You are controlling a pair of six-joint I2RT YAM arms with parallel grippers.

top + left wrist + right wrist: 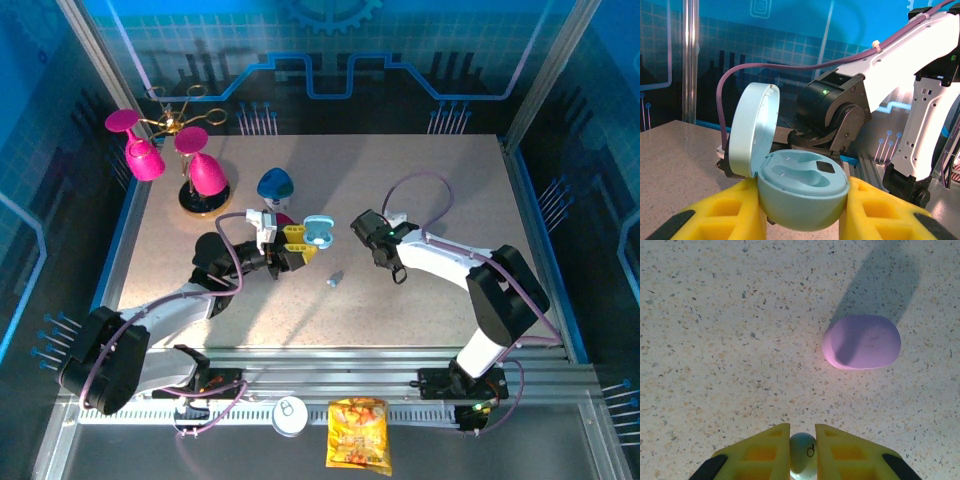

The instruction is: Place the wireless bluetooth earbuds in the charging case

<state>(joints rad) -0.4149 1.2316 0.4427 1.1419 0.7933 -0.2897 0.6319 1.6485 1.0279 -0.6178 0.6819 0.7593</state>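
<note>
As things stand, left gripper [801,210]: clamped on the open charging case [790,175]
Load in right gripper [802,437]: a pale earbud [803,455], pinched
Bearing of charging case: well away from right gripper's tips, leftward, wells up

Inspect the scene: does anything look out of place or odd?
A snack bag and a can lie on the near rail, unrelated to the task. One earbud lies loose mid-table, apart from the open case.

The charging case [805,192] sits in the left hand [804,212].
</note>
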